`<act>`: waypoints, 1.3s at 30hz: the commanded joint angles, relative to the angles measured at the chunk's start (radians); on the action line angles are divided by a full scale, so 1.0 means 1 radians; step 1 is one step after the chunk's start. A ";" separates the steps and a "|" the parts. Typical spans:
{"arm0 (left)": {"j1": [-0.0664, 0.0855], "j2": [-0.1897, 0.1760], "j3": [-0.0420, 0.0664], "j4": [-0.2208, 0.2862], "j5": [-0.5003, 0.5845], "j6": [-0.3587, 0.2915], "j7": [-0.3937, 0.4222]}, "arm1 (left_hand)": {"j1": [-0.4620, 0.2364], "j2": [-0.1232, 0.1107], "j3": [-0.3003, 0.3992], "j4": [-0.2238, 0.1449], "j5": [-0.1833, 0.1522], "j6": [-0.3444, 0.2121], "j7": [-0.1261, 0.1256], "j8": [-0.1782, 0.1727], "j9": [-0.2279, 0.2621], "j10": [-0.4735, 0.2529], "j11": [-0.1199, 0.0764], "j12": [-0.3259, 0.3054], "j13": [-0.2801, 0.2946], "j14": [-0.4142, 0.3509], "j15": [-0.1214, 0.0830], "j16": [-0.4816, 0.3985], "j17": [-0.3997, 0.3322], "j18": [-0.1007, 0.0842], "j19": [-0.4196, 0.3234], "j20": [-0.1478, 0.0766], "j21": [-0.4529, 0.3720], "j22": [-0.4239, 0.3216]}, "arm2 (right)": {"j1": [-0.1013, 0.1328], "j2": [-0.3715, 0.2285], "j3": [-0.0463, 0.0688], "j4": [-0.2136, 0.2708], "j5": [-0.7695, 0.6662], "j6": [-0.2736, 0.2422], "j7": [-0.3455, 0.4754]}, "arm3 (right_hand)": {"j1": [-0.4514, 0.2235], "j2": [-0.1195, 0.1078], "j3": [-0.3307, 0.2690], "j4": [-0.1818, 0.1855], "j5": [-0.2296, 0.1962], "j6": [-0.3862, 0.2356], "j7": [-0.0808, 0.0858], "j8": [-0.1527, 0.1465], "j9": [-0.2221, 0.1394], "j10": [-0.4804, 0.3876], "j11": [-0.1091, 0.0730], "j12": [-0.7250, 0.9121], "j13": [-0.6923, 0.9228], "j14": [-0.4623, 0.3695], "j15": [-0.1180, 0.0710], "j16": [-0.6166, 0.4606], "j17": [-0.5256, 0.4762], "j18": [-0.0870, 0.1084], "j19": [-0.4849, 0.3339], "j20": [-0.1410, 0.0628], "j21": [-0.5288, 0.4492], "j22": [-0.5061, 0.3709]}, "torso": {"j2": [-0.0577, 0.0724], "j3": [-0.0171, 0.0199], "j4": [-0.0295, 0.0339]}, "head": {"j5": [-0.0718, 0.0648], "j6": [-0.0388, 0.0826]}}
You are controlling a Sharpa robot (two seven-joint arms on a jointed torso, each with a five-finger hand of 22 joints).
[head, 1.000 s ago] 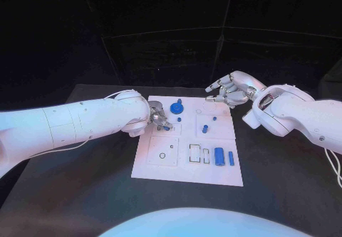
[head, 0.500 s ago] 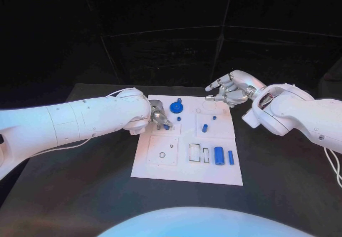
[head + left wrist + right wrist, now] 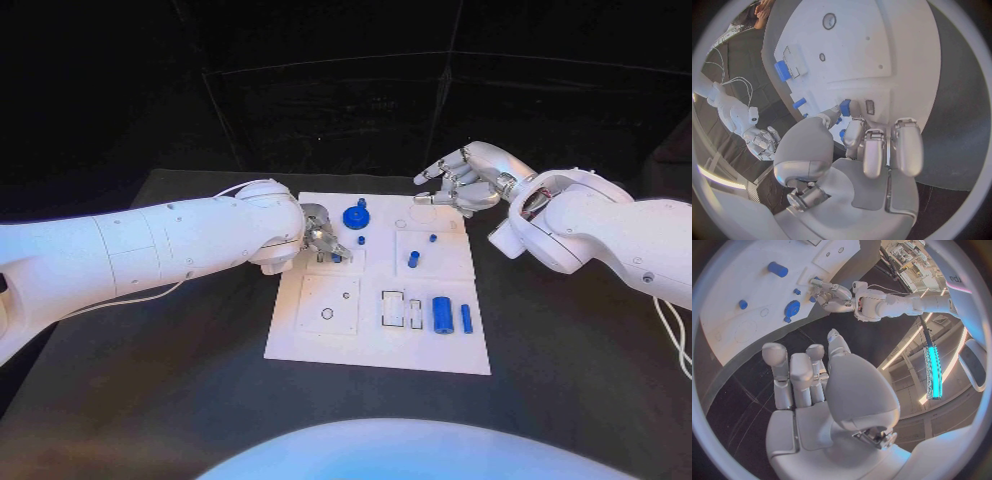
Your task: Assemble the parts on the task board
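**Left hand pinches a small blue part at the board; right hand hangs free past the far edge**

Head view. The white task board (image 3: 382, 290) lies in the middle of the black table (image 3: 159, 390). The left hand (image 3: 320, 240) is over the board's left side, fingers curled down around a small blue part (image 3: 336, 257) that touches the board there. Just beside it, toward the far edge, lies a round blue gear-like part (image 3: 356, 218), with a small blue peg (image 3: 361, 240) near it. Further right stand a short blue cylinder (image 3: 414, 260) and a tiny blue stud (image 3: 433, 238). Near the board's front, a thick blue cylinder (image 3: 443, 315) and a thin blue bar (image 3: 466, 319) lie side by side, next to black-outlined rectangular slots (image 3: 394, 309). The right hand (image 3: 462, 180) hovers above the board's far right corner, fingers loosely bent and apart, holding nothing.

Left wrist view. The left hand (image 3: 861, 145) has its thumb and a finger closed on the small blue part (image 3: 844, 107), pressed at the board (image 3: 898, 45); the other fingers stretch alongside. The right hand (image 3: 762, 141) appears further off.

Right wrist view. The right hand (image 3: 811, 380) has its fingers extended and spread, empty, above the table beside the board (image 3: 736, 295). The gear-like part (image 3: 791, 308) and the short cylinder (image 3: 777, 269) lie on it.

No writing on the board can be read in any view.
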 commanded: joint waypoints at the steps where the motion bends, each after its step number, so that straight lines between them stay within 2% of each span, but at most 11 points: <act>1: 0.000 0.000 0.000 -0.001 -0.001 0.004 -0.010 | -0.015 -0.003 -0.026 0.008 0.000 0.004 0.004 0.004 0.001 0.009 -0.002 0.005 0.002 0.102 -0.008 0.003 0.263 -0.021 0.015 -0.005 0.007 0.004 | 0.002 0.001 0.001 0.001 0.002 0.006 0.005 | -0.001 0.003 -0.006 0.003 0.002 -0.004 -0.002 0.005 0.001 -0.004 -0.001 -0.001 -0.002 0.006 -0.001 -0.003 0.000 0.005 -0.003 0.001 -0.004 -0.001 | 0.000 -0.0003 0.0006 | 0.000 0.000; 9: 0.000 0.000 0.000 -0.006 0.003 0.001 -0.007 | -0.041 -0.008 -0.089 0.037 0.001 0.012 0.001 0.006 0.004 0.014 -0.004 0.011 0.009 0.102 -0.009 0.003 0.263 -0.022 0.018 -0.006 0.011 0.011 | 0.002 0.000 0.001 0.001 0.002 0.000 0.005 | -0.002 0.003 -0.007 0.003 0.002 -0.005 -0.002 0.005 0.001 -0.005 -0.001 -0.001 -0.002 0.006 -0.001 -0.004 -0.001 0.005 -0.004 0.001 -0.005 -0.002 | -0.001 -0.0003 0.0010 | 0.001 0.002; 13: 0.000 -0.007 0.001 -0.003 0.008 -0.008 -0.002 | -0.061 -0.026 -0.130 0.053 0.000 0.012 0.000 0.006 0.005 0.014 -0.005 0.011 0.008 0.102 -0.011 0.003 0.263 -0.022 0.018 -0.007 0.011 0.011 | 0.002 0.000 0.001 0.001 0.002 -0.002 0.006 | -0.003 0.004 -0.007 0.005 0.001 -0.005 -0.002 0.005 0.001 -0.005 -0.001 -0.001 -0.002 0.006 0.000 -0.004 0.000 0.005 -0.003 0.001 -0.005 -0.002 | -0.001 -0.0010 0.0006 | 0.000 0.003; 14: 0.000 -0.011 0.001 -0.001 0.009 -0.011 0.000 | -0.076 -0.042 -0.163 0.066 0.000 0.012 -0.002 0.006 0.005 0.014 -0.007 0.011 0.009 0.102 -0.012 0.003 0.263 -0.022 0.019 -0.008 0.011 0.012 | 0.002 0.000 0.001 0.001 0.002 -0.002 0.006 | -0.003 0.004 -0.007 0.005 0.001 -0.005 -0.002 0.005 0.001 -0.005 -0.001 -0.001 -0.002 0.006 0.000 -0.004 0.000 0.005 -0.003 0.001 -0.005 -0.002 | -0.001 -0.0014 0.0006 | -0.001 0.004; 16: 0.000 -0.020 0.003 0.005 0.011 -0.018 0.004 | -0.081 -0.046 -0.194 0.080 0.000 0.012 -0.003 0.006 0.006 0.014 -0.008 0.011 0.008 0.102 -0.014 0.003 0.263 -0.022 0.019 -0.010 0.010 0.012 | 0.002 -0.001 0.001 0.000 0.002 -0.002 0.006 | -0.003 0.004 -0.007 0.005 0.001 -0.005 -0.002 0.005 0.001 -0.005 -0.001 -0.001 -0.002 0.006 0.000 -0.004 0.000 0.005 -0.003 0.001 -0.005 -0.002 | -0.001 -0.0016 0.0008 | 0.000 0.003; 19: 0.001 -0.032 0.016 0.015 0.023 -0.029 0.011 | -0.074 -0.046 -0.234 0.096 -0.001 0.008 -0.004 0.004 0.007 0.009 -0.009 0.004 0.000 0.102 -0.016 0.003 0.263 -0.021 0.016 -0.013 0.006 0.005 | 0.002 -0.001 0.001 0.000 0.002 -0.003 0.006 | -0.003 0.004 -0.007 0.005 0.001 -0.005 -0.002 0.005 0.001 -0.005 -0.001 -0.001 -0.002 0.006 0.000 -0.004 0.000 0.005 -0.003 0.001 -0.005 -0.002 | -0.001 -0.0011 0.0007 | 0.000 0.002; 23: 0.005 -0.050 0.048 0.031 0.057 -0.033 0.024 | -0.043 -0.028 -0.266 0.106 0.000 -0.012 0.001 -0.007 0.005 0.001 -0.006 -0.002 -0.009 0.102 -0.015 0.003 0.263 -0.020 0.014 -0.013 0.001 0.000 | 0.002 -0.001 0.001 -0.005 0.003 -0.006 0.005 | -0.004 0.006 -0.008 0.006 0.002 -0.005 -0.002 0.006 0.001 -0.006 -0.001 -0.003 -0.004 0.005 0.000 -0.007 -0.003 0.006 -0.006 0.001 -0.009 -0.008 | 0.000 -0.0015 0.0003 | 0.000 0.006; 25: 0.011 -0.061 0.061 0.042 0.067 -0.031 0.029 | -0.030 -0.019 -0.281 0.111 0.000 -0.026 0.007 -0.018 0.001 -0.005 -0.002 -0.007 -0.015 0.102 -0.012 0.003 0.263 -0.019 0.013 -0.012 -0.002 -0.003 | 0.002 0.001 0.001 -0.008 0.005 -0.007 0.004 | -0.004 0.006 -0.008 0.007 0.004 -0.005 -0.002 0.006 0.001 -0.007 -0.001 -0.005 -0.007 0.005 0.000 -0.010 -0.006 0.007 -0.008 0.001 -0.011 -0.011 | 0.000 -0.0017 0.0001 | 0.000 0.006; 27: 0.017 -0.067 0.066 0.047 0.070 -0.030 0.030 | -0.025 -0.019 -0.292 0.114 0.000 -0.032 0.010 -0.023 -0.001 -0.008 0.001 -0.009 -0.019 0.102 -0.011 0.003 0.263 -0.019 0.013 -0.011 -0.003 -0.005 | 0.002 0.002 0.001 -0.010 0.006 -0.007 0.004 | -0.004 0.006 -0.008 0.007 0.004 -0.005 -0.002 0.006 0.001 -0.008 -0.001 -0.006 -0.007 0.004 0.000 -0.010 -0.006 0.007 -0.008 0.001 -0.012 -0.011 | -0.001 -0.0016 0.0002 | 0.001 0.006; 33: 0.047 -0.095 0.084 0.051 0.079 0.002 0.033 | 0.012 -0.017 -0.335 0.118 0.000 -0.041 0.016 -0.036 -0.008 -0.017 0.007 -0.014 -0.027 0.102 -0.006 0.003 0.263 -0.017 0.009 -0.006 -0.010 -0.013 | 0.002 0.004 0.000 -0.016 0.009 -0.007 0.003 | -0.004 0.006 -0.009 0.008 0.005 -0.006 -0.002 0.006 0.001 -0.009 -0.001 -0.008 -0.009 0.004 0.000 -0.012 -0.008 0.007 -0.010 0.001 -0.014 -0.014 | 0.000 -0.0014 0.0010 | 0.005 0.011; 39: 0.083 -0.091 0.090 -0.007 0.080 0.035 0.048 | 0.104 0.028 -0.343 0.092 0.002 -0.074 0.038 -0.074 -0.033 -0.058 0.025 -0.056 -0.086 0.102 0.010 0.003 0.263 -0.008 -0.011 0.007 -0.043 -0.059 | 0.002 0.007 0.000 -0.019 0.010 -0.007 0.003 | -0.004 0.006 -0.009 0.008 0.005 -0.006 -0.002 0.006 0.001 -0.009 -0.001 -0.008 -0.009 0.004 0.000 -0.012 -0.008 0.007 -0.010 0.001 -0.014 -0.014 | -0.001 -0.0005 0.0010 | 0.013 0.019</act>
